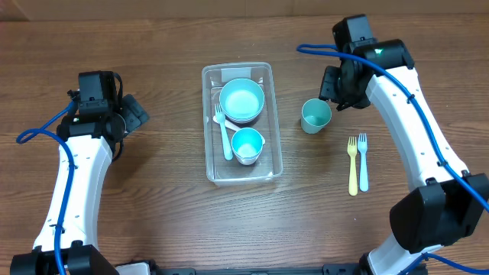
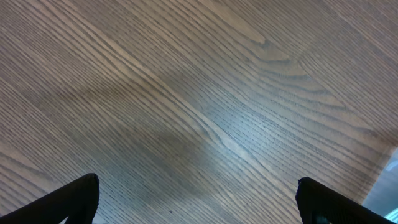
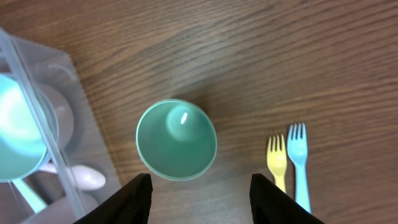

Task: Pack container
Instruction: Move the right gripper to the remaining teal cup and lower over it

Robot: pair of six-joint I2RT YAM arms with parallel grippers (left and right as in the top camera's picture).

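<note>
teal cup (image 3: pixel 176 139) just beside the clear container (image 1: pixel 208 145), likely next to pack
right tool (image 3: pixel 202 193) hangs half open and empty over the teal cup, seemingly lined up to grasp it; left tool (image 2: pixel 199 199), fully open and empty, idles over bare tabletop (image 2: pixel 186 93); container sits mid-tabletop.

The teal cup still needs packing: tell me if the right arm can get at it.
Probably yes: the right end effector hangs open right over the teal cup, which stands upright with nothing covering it.

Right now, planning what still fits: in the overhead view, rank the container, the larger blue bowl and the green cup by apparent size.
1. container
2. larger blue bowl
3. green cup
The gaps are clear, with no ties.
</note>
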